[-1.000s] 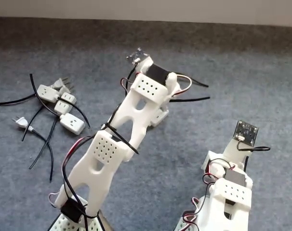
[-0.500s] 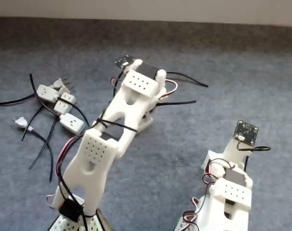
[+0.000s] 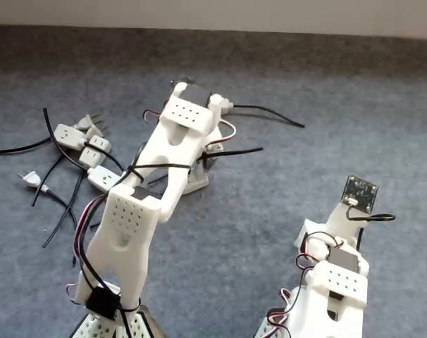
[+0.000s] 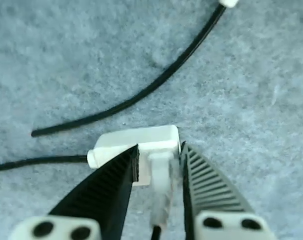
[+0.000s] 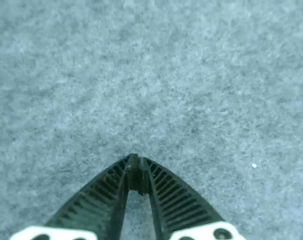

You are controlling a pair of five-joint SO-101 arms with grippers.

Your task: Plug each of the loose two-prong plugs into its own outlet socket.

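Fingers (image 4: 114,187) of the left gripper (image 4: 159,148) are opening around a white two-prong plug (image 4: 161,182), one ribbed pad on each side. The plug's front end meets a white outlet socket (image 4: 134,141) lying on the grey carpet (image 4: 251,100). Whether the prongs are fully seated I cannot tell. A black cord (image 4: 141,92) runs across the carpet just beyond the socket. In the high view this outlet socket (image 3: 194,182) sits near the centre under the left arm. A cluster of sockets (image 3: 94,151) lies toward 9 o'clock, with a loose plug (image 3: 32,179) just beside it. At 5 o'clock the right gripper (image 5: 138,165) hangs over bare carpet, fingertips pressed together on nothing.
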